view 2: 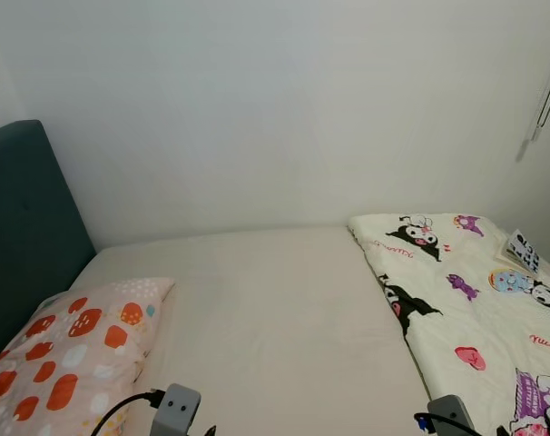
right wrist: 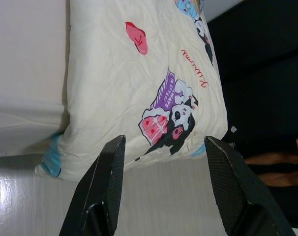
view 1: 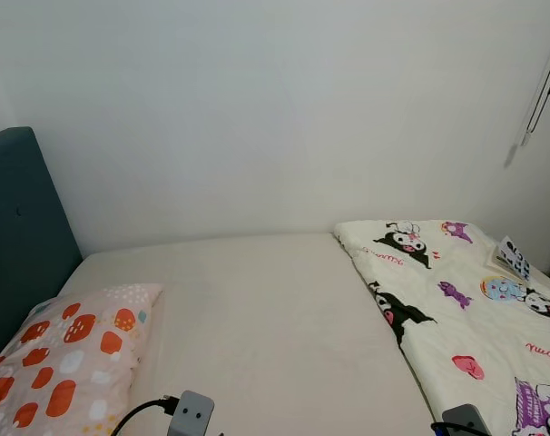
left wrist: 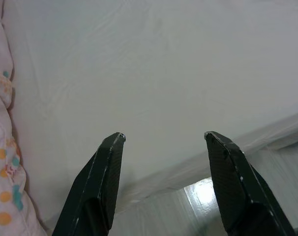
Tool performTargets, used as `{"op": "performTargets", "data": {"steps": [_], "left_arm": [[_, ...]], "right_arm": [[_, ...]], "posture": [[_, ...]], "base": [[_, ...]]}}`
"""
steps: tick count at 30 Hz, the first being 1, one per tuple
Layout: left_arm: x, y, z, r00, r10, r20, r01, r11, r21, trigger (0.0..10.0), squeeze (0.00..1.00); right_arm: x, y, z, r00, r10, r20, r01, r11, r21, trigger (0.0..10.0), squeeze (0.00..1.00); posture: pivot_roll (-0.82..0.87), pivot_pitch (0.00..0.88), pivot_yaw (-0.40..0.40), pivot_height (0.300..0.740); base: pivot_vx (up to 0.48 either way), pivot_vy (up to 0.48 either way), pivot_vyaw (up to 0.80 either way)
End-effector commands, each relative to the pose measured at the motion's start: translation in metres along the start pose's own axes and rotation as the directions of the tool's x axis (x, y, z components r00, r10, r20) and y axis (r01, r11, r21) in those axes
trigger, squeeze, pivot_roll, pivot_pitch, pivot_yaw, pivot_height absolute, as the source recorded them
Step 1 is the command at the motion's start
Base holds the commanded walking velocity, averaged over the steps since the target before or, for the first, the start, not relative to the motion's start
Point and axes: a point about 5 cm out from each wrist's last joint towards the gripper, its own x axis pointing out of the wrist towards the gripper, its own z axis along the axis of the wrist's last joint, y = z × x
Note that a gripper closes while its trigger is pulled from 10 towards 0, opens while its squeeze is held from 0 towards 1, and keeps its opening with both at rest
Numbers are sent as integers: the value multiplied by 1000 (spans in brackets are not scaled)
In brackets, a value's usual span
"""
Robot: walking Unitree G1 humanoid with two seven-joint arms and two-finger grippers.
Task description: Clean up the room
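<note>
With both the left hand (left wrist: 163, 140) and right hand (right wrist: 161, 142) spread empty off the bed's (view 1: 275, 309) near edge, a one-sided tug could bunch the folded cartoon quilt (view 1: 456, 309) at the bed's right end, away from the pillow (view 1: 66, 363).

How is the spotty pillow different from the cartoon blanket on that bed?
The pillow lies at the robot's left by the headboard; the blanket is folded flat on the right. The pillow is pink with orange and white blobs; the blanket is cream with cartoon characters. Both rest on the bare sheet.
</note>
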Motion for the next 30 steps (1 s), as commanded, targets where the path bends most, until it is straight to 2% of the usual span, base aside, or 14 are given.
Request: {"op": "performTargets", "data": {"steps": [1, 24, 30], "left_arm": [[-3, 1, -5, 1000, 6, -22, -6, 1000, -13, 10000, 0], [-5, 3, -6, 1000, 13, -24, -14, 1000, -17, 10000, 0], [-4, -2, -7, 999, -17, -32, 17, 1000, -15, 10000, 0]], "right_arm": [[0, -2, -4, 1000, -1, -14, 1, 1000, 8, 10000, 0], [-2, -1, -5, 1000, -1, -10, 1, 1000, 10, 10000, 0], [-2, -1, -5, 1000, -1, -10, 1, 1000, 10, 10000, 0]], "posture": [[-32, 147, 1, 740], [-32, 150, -3, 740], [-46, 152, 14, 740]], "base": [[0, 0, 0], [0, 0, 0], [0, 0, 0]]}}
